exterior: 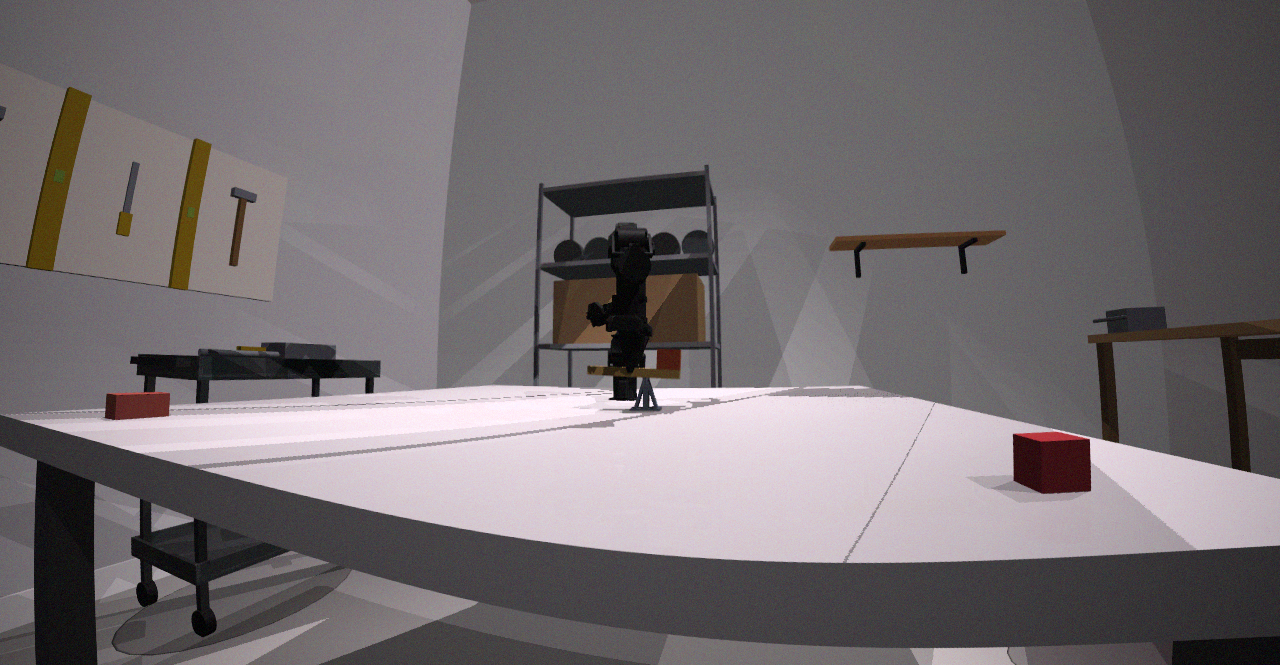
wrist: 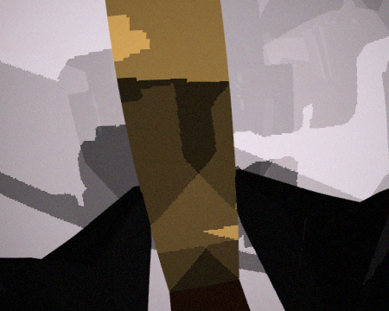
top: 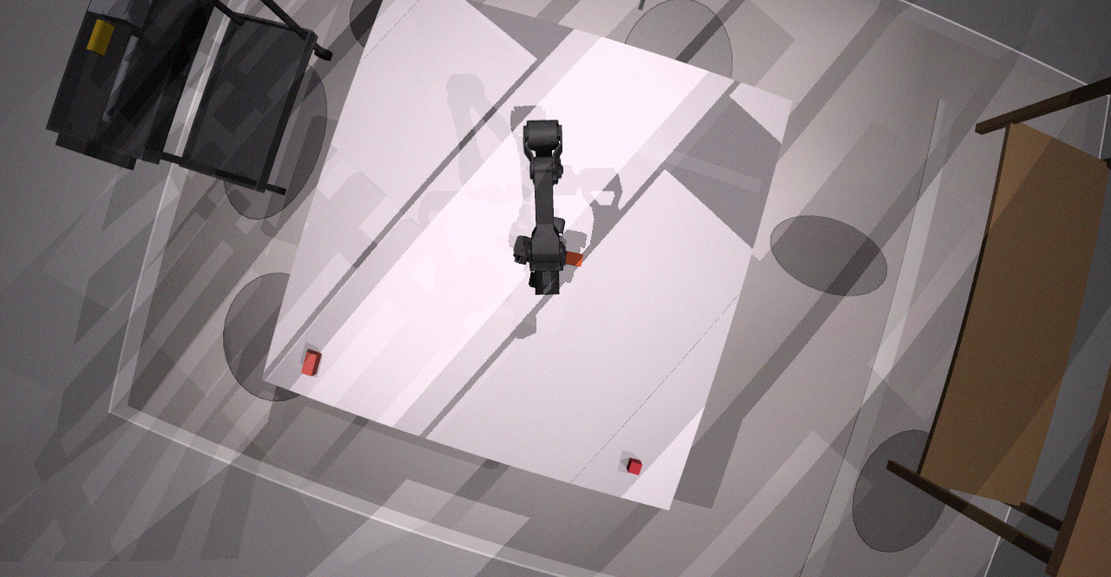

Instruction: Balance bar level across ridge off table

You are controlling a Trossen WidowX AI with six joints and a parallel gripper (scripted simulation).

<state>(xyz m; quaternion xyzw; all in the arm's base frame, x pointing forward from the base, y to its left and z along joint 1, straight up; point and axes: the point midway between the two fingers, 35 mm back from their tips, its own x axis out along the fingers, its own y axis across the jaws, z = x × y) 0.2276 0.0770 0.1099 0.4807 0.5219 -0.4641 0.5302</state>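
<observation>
A tan bar with a red block on one end is held about level at the middle of the white table. My gripper is shut on the bar, gripping it from above near its middle. A small dark ridge stand stands on the table right under the bar, slightly toward the red end. I cannot tell whether the bar touches the ridge top. In the top view the arm hides most of the bar and the ridge.
Two red cubes sit near the table's front corners. A black cart stands off the left side, a metal shelf rack behind, and a wooden table to the right.
</observation>
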